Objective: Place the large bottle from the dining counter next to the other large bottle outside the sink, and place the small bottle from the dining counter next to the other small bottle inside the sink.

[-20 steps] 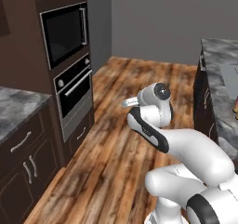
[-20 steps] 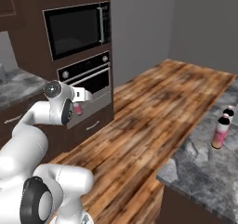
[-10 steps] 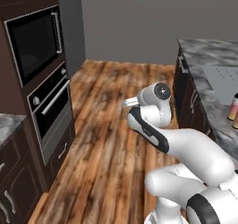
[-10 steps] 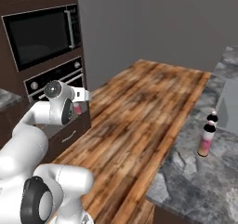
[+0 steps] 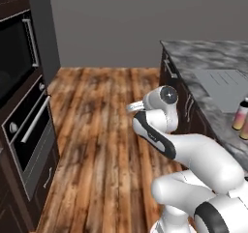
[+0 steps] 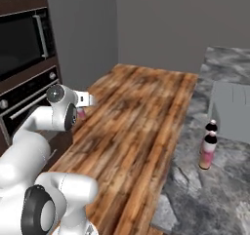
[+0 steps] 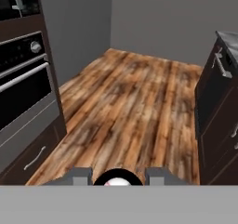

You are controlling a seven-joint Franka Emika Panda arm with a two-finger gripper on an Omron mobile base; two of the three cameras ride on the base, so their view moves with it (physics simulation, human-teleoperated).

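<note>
because the arm was folded close for travel, the gripper (image 7: 117,180) stayed clenched on a dark-capped bottle (image 7: 117,179), the dining counter (image 6: 195,200) lying at right.

Even, soft, rendered light with no single visible source; the grey far wall (image 5: 145,24) is flatly lit. The wooden floor (image 6: 132,127) carries pale sheen streaks. The oven (image 7: 23,83) front on the left stays dark. All views are coarse and slightly blurred, without edge distortion
</note>
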